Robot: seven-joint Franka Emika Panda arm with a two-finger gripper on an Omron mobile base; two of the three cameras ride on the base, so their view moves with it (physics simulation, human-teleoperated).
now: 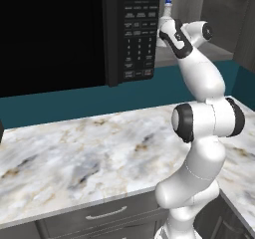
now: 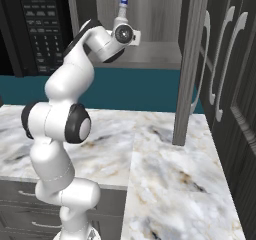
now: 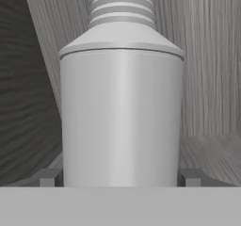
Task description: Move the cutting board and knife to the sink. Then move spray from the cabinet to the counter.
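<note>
The spray [image 3: 121,107] stands upright on the flat shelf of the cabinet [image 2: 150,59], in the open niche just beside the black microwave [image 1: 134,34], and it stands there because this part of the job starts from the shelf: the bottle has to come out of the niche and down to the counter [image 1: 79,158] below the microwave. In the hand view its pale body rises between the two dark fingertips [image 3: 47,177], one tip on each side of the bottle's base, with the ribbed neck above the shoulder and the grey wood-grain back wall behind. The tool [image 3: 121,180] is spread wide, its jaws bracketing the bottle, with no gap visible, so I judge it has hold of the spray bottle. In the base views the arm reaches up and forward past the microwave's keypad into the niche, and the white trigger head with its blue tip [image 2: 123,2] pokes up just above the wrist. The wide spread looks chosen so the round body slips between the tips before they close. The counter beneath the microwave offers bare marble for setting down.
</note>
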